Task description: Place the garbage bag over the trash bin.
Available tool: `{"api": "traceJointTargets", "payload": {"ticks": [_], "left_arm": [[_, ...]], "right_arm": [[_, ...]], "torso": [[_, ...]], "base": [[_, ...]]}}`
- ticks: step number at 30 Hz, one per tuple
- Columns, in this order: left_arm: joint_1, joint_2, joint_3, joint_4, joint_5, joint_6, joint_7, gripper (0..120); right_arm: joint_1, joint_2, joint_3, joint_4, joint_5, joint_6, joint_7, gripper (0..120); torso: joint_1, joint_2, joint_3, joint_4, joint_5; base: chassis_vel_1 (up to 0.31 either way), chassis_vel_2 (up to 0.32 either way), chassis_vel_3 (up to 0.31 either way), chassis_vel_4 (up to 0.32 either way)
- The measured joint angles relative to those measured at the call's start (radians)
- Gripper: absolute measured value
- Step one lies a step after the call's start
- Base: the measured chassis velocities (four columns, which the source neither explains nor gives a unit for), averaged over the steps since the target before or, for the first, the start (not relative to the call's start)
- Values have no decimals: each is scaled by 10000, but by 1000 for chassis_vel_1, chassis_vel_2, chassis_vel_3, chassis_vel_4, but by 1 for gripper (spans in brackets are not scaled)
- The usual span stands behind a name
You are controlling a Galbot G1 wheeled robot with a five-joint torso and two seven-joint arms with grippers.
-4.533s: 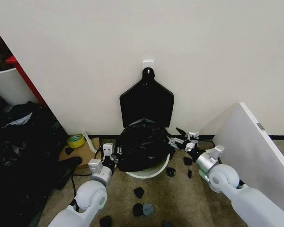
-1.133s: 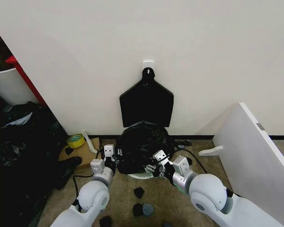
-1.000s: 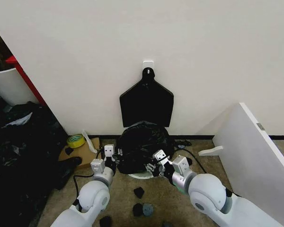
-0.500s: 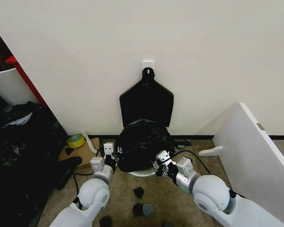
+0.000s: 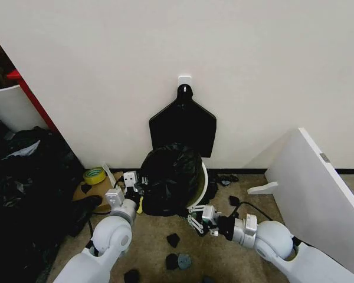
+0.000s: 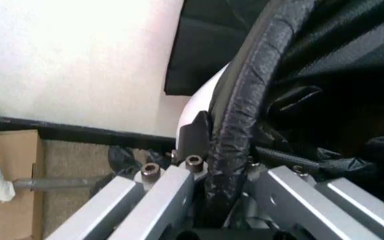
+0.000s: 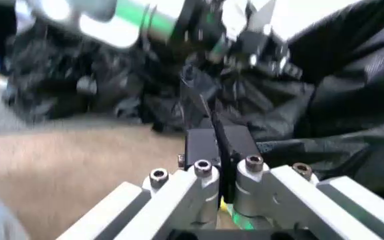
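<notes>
Black garbage bag (image 5: pixel 168 180) draped over upright trash bin (image 5: pixel 202 184) by wall | L pincer (image 5: pixel 131 187) clamped on bag + rim, anchoring that side | R pincer (image 5: pixel 194 219) pinched on bag film low, prob. tugging it down

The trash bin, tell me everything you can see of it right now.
The trash bin is a round white plastic bucket with smooth walls, standing upright near the wall base, under the flat black board hanging on the wall. The crinkly black garbage bag hides most of it, leaving a curved strip of rim and wall bare. The left pincer is shut on the bag-covered rim; the right pincer pinches bag film at its lower edge.
</notes>
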Motion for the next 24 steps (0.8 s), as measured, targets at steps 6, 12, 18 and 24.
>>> {"api": "traceJointTargets", "payload": {"ticks": [6, 12, 18, 24], "left_arm": [[297, 207, -335, -848, -726, 665, -257, 0], [333, 260, -487, -1199, -1156, 1000, -421, 0], [389, 223, -437, -1358, -1259, 1120, -538, 0], [424, 206, -306, -1401, -1259, 1216, -588, 0]], "right_arm": [[284, 296, 729, -1292, -1869, 1655, -1626, 0], [351, 468, 1306, -1551, -3266, 2458, -2188, 0], [361, 567, 1539, -1611, -4201, 2848, -1733, 0], [515, 806, 1857, -1896, -5482, 3174, -851, 0]], "torso": [[0, 0, 0, 0, 1], [0, 0, 0, 0, 1], [0, 0, 0, 0, 0], [0, 0, 0, 0, -1]], "base": [[0, 0, 0, 0], [0, 0, 0, 0], [0, 0, 0, 0], [0, 0, 0, 0]]}}
